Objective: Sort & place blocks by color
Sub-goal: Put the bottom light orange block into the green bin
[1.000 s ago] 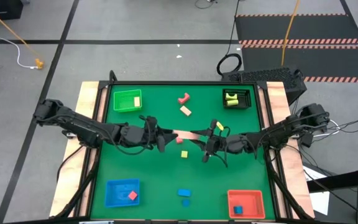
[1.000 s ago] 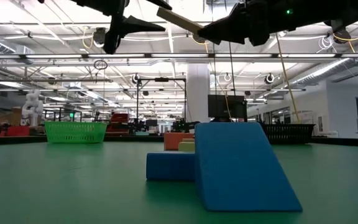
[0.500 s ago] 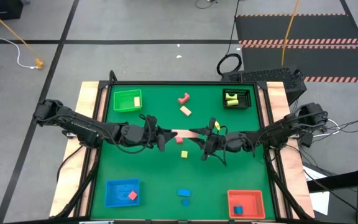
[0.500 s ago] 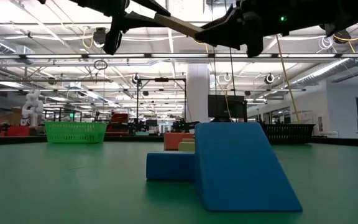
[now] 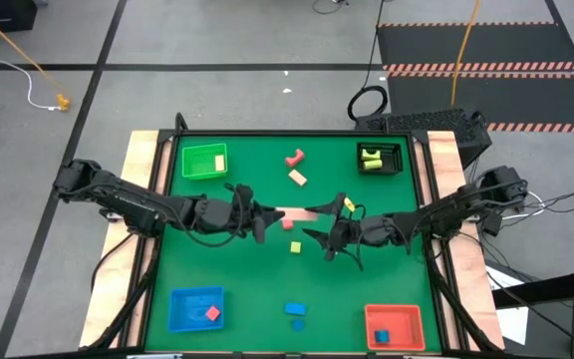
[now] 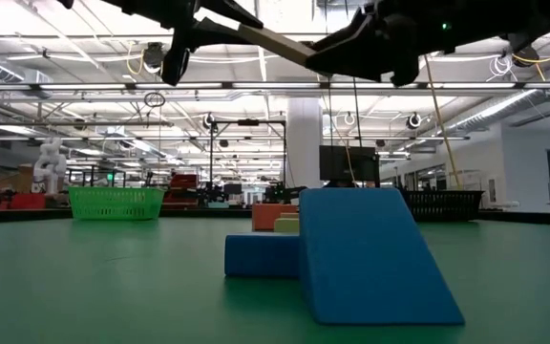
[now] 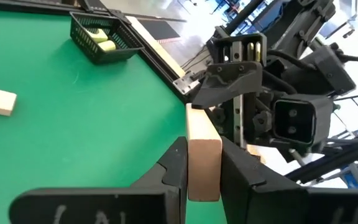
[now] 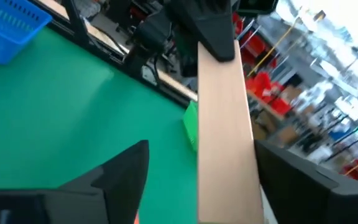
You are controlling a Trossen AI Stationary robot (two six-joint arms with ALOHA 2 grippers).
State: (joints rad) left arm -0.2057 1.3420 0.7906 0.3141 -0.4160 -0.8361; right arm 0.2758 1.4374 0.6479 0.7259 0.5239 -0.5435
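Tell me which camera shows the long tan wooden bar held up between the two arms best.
The left wrist view: the long tan wooden bar sits clamped between the left gripper fingers. The right wrist view shows its long face; the high view a thin strip; the low view its underside.

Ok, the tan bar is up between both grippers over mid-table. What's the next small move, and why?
Probably back the right gripper away from the tan bar. Its fingers stand open on either side of the bar's free end, while the left gripper is clamped on the other end, holding it above the table. Left should keep hold of the bar.
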